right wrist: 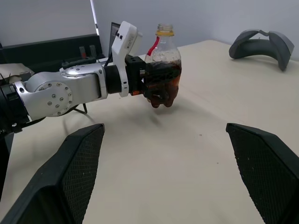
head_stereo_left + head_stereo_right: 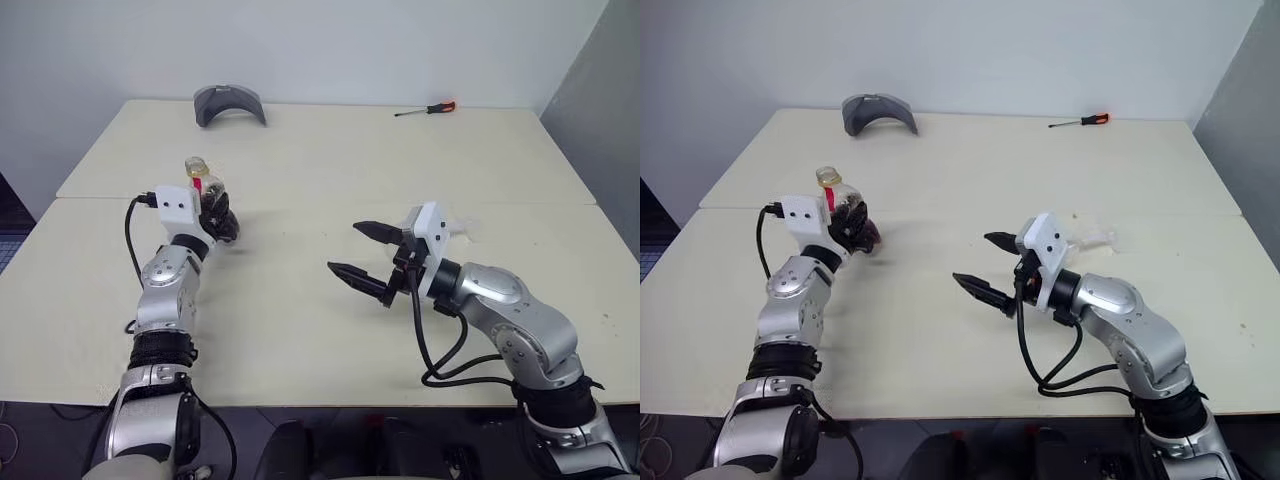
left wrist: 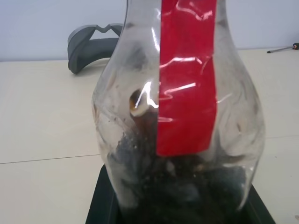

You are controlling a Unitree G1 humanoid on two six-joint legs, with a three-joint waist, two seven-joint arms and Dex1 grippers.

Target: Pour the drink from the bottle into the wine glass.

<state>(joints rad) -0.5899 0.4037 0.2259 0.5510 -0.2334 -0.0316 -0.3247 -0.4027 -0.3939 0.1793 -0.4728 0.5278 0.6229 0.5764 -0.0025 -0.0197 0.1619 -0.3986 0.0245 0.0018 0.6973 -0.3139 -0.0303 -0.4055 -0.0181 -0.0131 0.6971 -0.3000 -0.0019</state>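
Bottle [image 1: 163, 65] is in my left pincer [image 2: 215, 215], clamped around the lower body, held upright and clear of the tabletop [image 2: 300, 180]. No cap on it in the right wrist view: open mouth with a yellow ring at the neck. Red strip runs down the neck and shoulder. Drink [image 1: 164, 77] is dark red-brown and fills roughly the lower half of the bottle.

My right pincer [image 2: 365, 255] is well to the right of the bottle, fingers spread wide, holding nothing, tips pointing toward the bottle. From its wrist view the bottle sits between the two black fingers [image 1: 74, 163], well beyond them.

Wine glass [image 2: 1095, 240]: faint clear shape on the tabletop far right of the bottle, just behind my right wrist. It looks to be lying on its side, but I can't tell for sure.

Grey curved object [image 2: 230, 104] lies beyond the bottle near the far edge of the tabletop. Screwdriver [image 2: 427, 109] with a red handle is far right of the bottle, also near the far edge.
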